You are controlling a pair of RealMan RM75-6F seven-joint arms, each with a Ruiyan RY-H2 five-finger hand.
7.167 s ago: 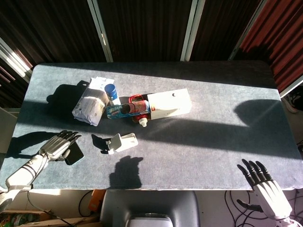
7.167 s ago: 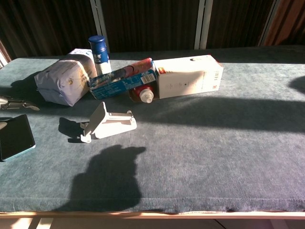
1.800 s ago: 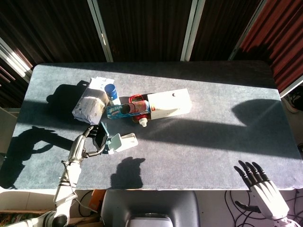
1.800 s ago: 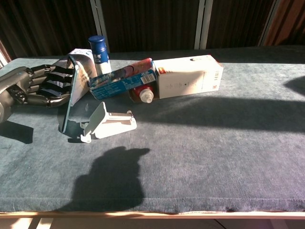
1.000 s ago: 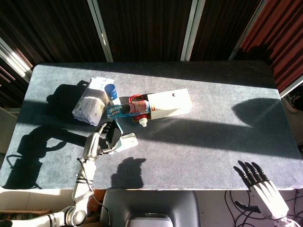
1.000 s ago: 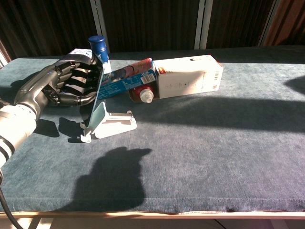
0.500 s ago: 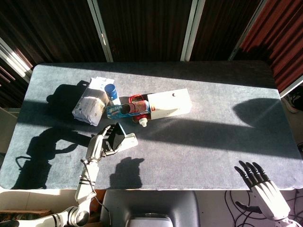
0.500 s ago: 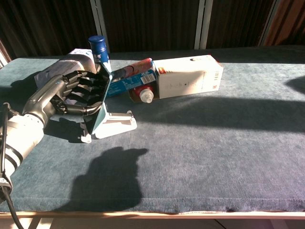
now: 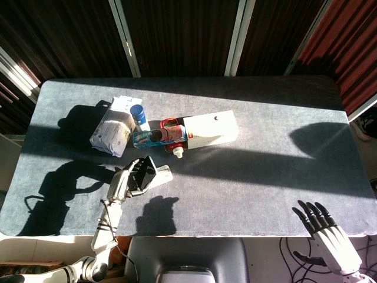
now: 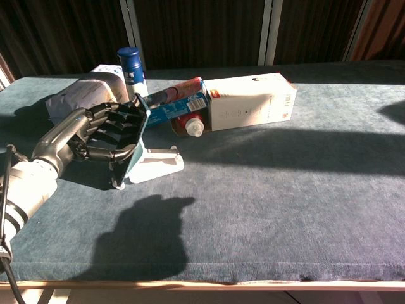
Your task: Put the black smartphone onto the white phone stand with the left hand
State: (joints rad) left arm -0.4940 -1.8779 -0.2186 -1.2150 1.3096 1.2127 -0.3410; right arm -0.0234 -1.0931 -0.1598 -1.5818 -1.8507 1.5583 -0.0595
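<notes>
My left hand (image 9: 131, 177) (image 10: 101, 136) grips the black smartphone (image 9: 147, 168) (image 10: 138, 140), which shows a teal edge, with fingers over its black face. The phone leans against the tilted back of the white phone stand (image 9: 159, 174) (image 10: 154, 165), near the table's front left. The stand's flat base points right. The phone's edge and part of its black face show in the chest view, and its lower end is hidden by the hand and stand. My right hand (image 9: 330, 233) hangs open off the table's front right corner, seen only in the head view.
Behind the stand lie a grey-white bag (image 9: 111, 133) (image 10: 79, 95), a blue-capped bottle (image 9: 138, 113) (image 10: 131, 63), a blue carton (image 10: 168, 106), a red bottle (image 10: 190, 123) and a white box (image 9: 211, 130) (image 10: 250, 100). The grey table (image 9: 265, 171) stretches to the right.
The left hand carried the phone from left of the stand rightward and up to it; the phone now leans against the stand's back. The right hand stayed still.
</notes>
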